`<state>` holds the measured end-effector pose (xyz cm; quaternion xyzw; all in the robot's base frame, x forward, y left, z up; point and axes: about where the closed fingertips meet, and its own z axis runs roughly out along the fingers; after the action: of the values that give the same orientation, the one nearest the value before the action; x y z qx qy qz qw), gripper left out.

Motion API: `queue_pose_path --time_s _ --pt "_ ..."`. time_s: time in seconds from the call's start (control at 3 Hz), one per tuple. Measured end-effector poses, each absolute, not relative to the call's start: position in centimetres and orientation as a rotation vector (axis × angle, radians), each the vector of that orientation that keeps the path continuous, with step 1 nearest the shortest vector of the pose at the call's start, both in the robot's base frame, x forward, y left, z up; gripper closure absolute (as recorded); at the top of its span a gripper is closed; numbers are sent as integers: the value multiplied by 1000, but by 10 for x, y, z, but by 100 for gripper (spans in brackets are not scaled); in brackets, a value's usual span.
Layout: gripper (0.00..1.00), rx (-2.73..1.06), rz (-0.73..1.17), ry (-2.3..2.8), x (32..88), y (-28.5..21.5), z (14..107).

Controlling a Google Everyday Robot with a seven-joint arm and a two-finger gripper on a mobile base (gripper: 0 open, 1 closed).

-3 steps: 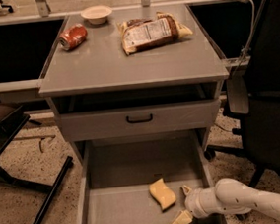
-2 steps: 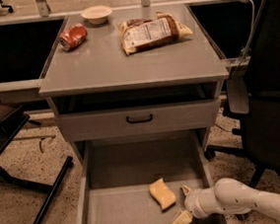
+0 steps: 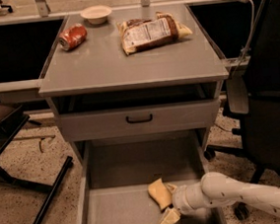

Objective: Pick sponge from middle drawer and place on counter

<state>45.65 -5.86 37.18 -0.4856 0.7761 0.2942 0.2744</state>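
Observation:
The pale-yellow sponge point(image 3: 159, 193) lies on the floor of the open middle drawer point(image 3: 121, 216), toward its right side. My gripper point(image 3: 167, 204) reaches in from the lower right on a white arm point(image 3: 237, 199), right beside the sponge. Its pale fingers are open: one fingertip point(image 3: 168, 219) sits below the sponge, the other point(image 3: 171, 187) at its right edge. They do not hold the sponge. The grey counter point(image 3: 125, 66) is the cabinet top above.
On the counter are a red can point(image 3: 72, 36), a small bowl point(image 3: 96, 13) and a snack bag point(image 3: 152, 31). A shut drawer front with a black handle point(image 3: 139, 119) is above the open drawer. A black chair point(image 3: 270, 96) stands right, black legs point(image 3: 49, 198) left.
My gripper has moved a little to the left, closer to the sponge. The sponge has stayed in place.

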Motion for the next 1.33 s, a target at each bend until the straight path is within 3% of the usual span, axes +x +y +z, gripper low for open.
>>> queue_pose_path --time_s 0.67,1.33 --pt "0 -1306 742 2098 470 -35 355" --pt "0 -1349 559 2026 502 -22 435"
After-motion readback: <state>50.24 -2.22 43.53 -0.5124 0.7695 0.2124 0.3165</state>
